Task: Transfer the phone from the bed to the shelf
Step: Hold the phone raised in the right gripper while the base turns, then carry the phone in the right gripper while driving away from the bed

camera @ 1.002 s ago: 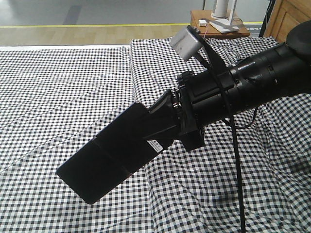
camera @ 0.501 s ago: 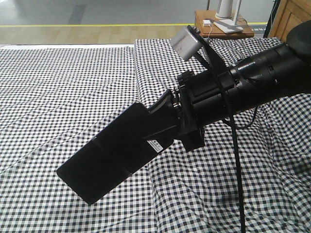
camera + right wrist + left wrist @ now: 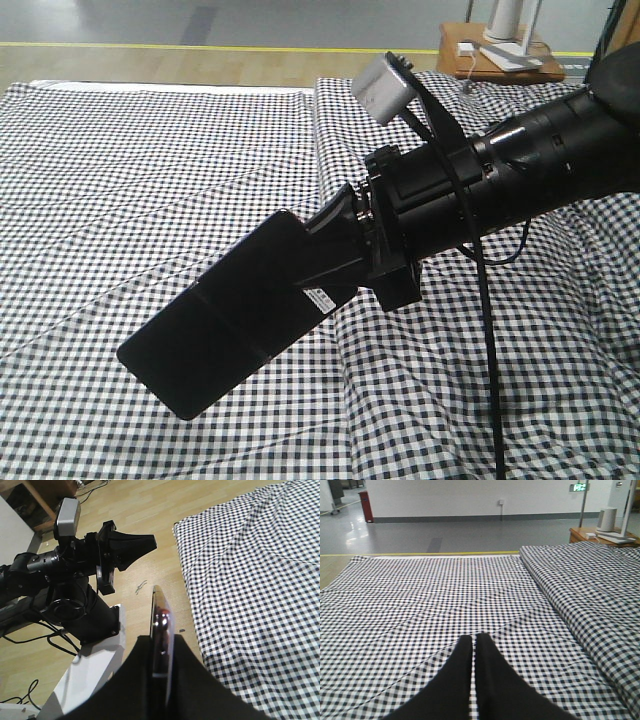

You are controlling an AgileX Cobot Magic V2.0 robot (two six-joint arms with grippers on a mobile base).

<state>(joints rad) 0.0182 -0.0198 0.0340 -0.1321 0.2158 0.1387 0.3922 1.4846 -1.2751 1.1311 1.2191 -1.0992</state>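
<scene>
Still clamped between the closed fingers of the right gripper [image 3: 335,262], the phone [image 3: 225,325] hung tilted above the bed [image 3: 150,160]. Behind it, the checked bed and the bedside table [image 3: 500,65] had slid rightward. The left gripper [image 3: 472,655] was closed on nothing. Beyond lay a grey floor [image 3: 445,535] and a white wall [image 3: 470,497].

Right arm [image 3: 530,165] is ribbed black, bearing a grey boxy camera [image 3: 385,88] and black cable [image 3: 488,340]; left gripper [image 3: 472,637] is black, tapered.
</scene>
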